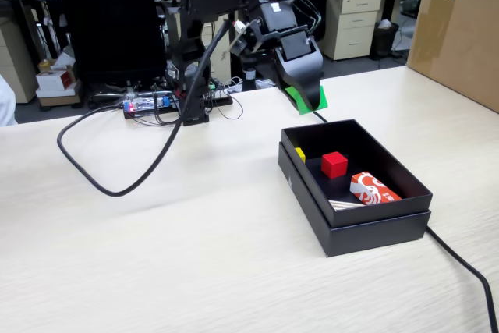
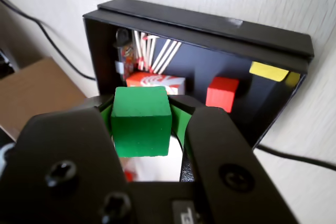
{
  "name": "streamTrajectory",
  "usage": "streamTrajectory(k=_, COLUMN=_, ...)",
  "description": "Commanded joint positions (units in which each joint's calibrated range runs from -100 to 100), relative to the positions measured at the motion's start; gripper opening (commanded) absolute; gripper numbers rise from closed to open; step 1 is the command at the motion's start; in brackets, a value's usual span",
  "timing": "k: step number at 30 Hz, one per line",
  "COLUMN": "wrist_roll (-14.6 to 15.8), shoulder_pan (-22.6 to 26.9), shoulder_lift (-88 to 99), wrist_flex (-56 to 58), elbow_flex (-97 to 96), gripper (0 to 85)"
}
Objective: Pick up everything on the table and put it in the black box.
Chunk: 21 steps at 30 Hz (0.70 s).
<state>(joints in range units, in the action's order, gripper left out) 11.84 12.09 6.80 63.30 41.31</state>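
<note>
My gripper (image 2: 142, 109) is shut on a green cube (image 2: 140, 120), held in the air just behind the far rim of the black box (image 2: 210, 30). In the fixed view the gripper (image 1: 306, 97) hangs just behind the far edge of the box (image 1: 374, 232), with the green cube (image 1: 300, 100) showing between the jaws. Inside the box lie a red cube (image 1: 334, 164), a yellow block (image 1: 300, 154) and a red-and-white packet (image 1: 373, 189). The wrist view shows the red cube (image 2: 222, 93), the yellow block (image 2: 269, 71) and the packet (image 2: 156, 83) too.
A thick black cable (image 1: 117, 185) loops across the table left of the box. Another cable (image 1: 464, 263) runs from the box toward the front right. A cardboard box (image 1: 460, 29) stands at the right. The arm's base (image 1: 191, 76) stands at the table's back.
</note>
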Motion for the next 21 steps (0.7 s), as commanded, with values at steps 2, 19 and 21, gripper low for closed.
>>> streamTrajectory(k=2, wrist_roll=-0.9, shoulder_pan=0.8, shoulder_lift=-12.6, wrist_flex=-0.7, elbow_flex=7.8, gripper=0.9)
streamTrajectory(k=19, wrist_roll=-0.7, shoulder_pan=1.8, shoulder_lift=-32.7, wrist_flex=-0.9, elbow_flex=9.5, gripper=0.9)
streamTrajectory(k=21, wrist_roll=-0.7, shoulder_pan=2.1, shoulder_lift=-32.9, wrist_flex=-0.9, elbow_flex=9.0, gripper=0.9)
